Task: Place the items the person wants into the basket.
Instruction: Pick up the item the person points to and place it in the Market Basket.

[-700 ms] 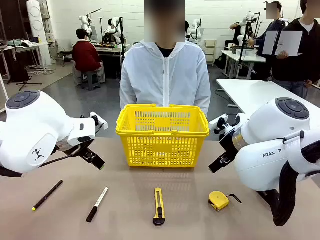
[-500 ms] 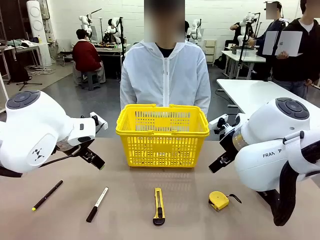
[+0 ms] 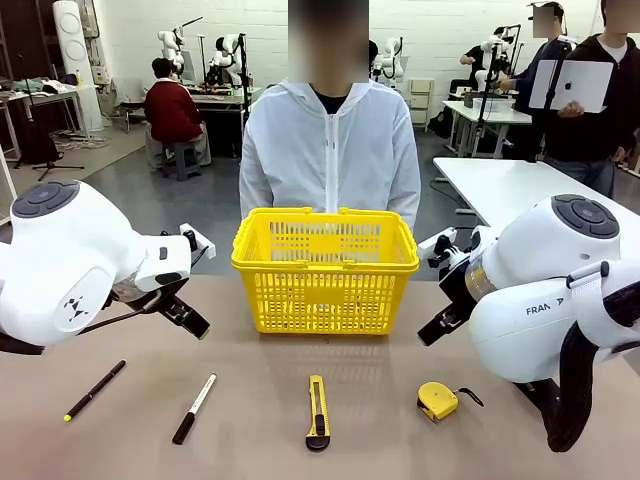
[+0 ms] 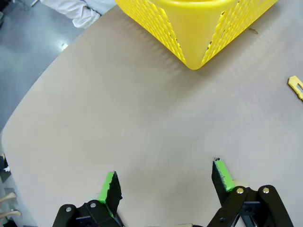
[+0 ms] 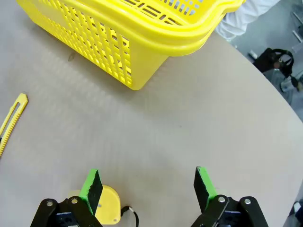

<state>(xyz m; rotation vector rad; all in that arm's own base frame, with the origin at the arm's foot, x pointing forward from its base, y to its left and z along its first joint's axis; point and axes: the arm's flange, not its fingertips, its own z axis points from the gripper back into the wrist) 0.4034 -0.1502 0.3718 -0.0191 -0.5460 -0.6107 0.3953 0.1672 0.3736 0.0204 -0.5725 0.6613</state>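
Left fingers (image 4: 108, 187), right fingers (image 5: 202, 187) spread wide, empty; tape measure (image 5: 111, 204) just beside one right finger.

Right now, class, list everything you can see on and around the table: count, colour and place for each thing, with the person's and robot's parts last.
basket: one, bright yellow, far middle of the table, in front of the person.
utility knife: one, yellow and black, near edge, in front of the basket.
tape measure: one, yellow with black strap, right of the utility knife.
marker: one, black and white, left of the utility knife.
pen: one, black with yellow tip, farthest left.
table: one, tan, under all of these.
person: one, white hooded jacket, standing behind the basket.
left gripper: one, black with green pads, open, over bare table.
right gripper: one, black with green pads, open, near the tape measure.
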